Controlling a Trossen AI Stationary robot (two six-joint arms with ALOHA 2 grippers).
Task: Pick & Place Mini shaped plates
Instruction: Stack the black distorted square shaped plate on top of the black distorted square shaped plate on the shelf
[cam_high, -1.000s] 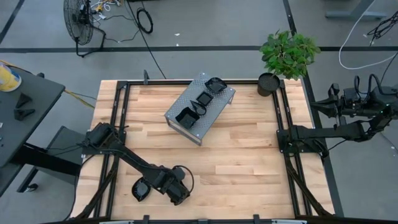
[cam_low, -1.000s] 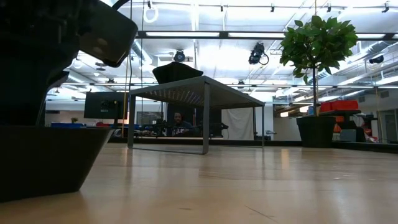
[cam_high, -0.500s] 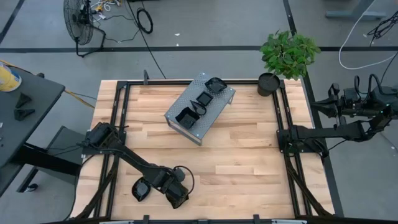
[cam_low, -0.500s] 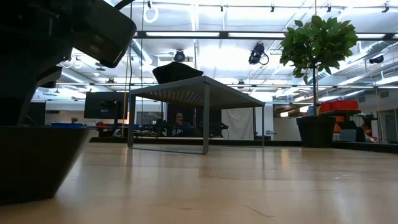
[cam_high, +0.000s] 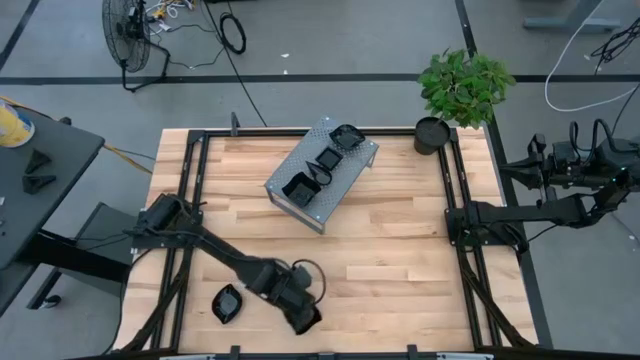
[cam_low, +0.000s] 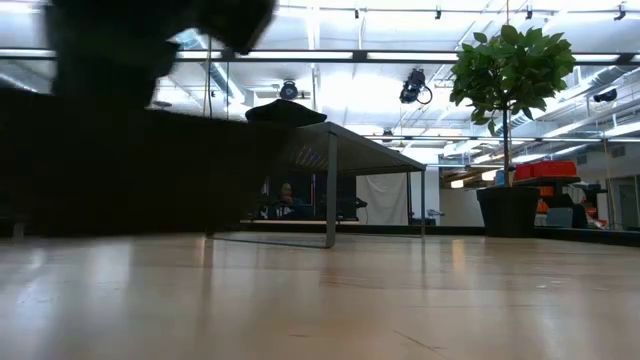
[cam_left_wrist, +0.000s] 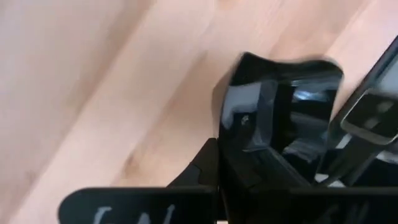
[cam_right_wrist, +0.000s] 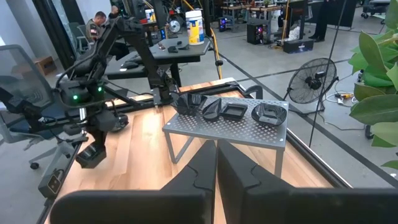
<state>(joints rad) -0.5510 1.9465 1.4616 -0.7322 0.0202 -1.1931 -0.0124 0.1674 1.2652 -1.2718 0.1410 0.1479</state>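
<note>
My left gripper (cam_high: 304, 317) is near the table's near edge, left of its middle, and is shut on a mini plate, a small glossy black square dish (cam_left_wrist: 280, 106). In the low view the gripper and dish make one dark blur (cam_low: 140, 140) above the tabletop. Another mini plate (cam_high: 228, 303), rounded, lies flat on the wood to the gripper's left. Several more mini plates (cam_right_wrist: 235, 111) sit on top of the grey perforated metal stand (cam_high: 322, 172). My right gripper (cam_right_wrist: 216, 167) is shut and waits beyond the table's right edge (cam_high: 458, 222). My left gripper has the square dish by one side wall (cam_left_wrist: 225, 134). One finger (cam_left_wrist: 208, 171) is outside that wall and the other (cam_left_wrist: 367, 115) reaches over the hollow. The fingers slant down from above. The dish is clear of the wood, with its shadow below it.
The grey metal stand stands slantwise at the table's far middle. A potted plant (cam_high: 432, 133) is at the far right corner. Black frame rails (cam_high: 190, 200) run along the left and right sides. Bare wood (cam_high: 400, 260) fills the middle and the right half.
My left gripper has swung toward the table's right edge along the near side, away from the rounded dish, which stays on the wood. In the low view the dark dish that stood on the table has risen clear of it and moved across.
</note>
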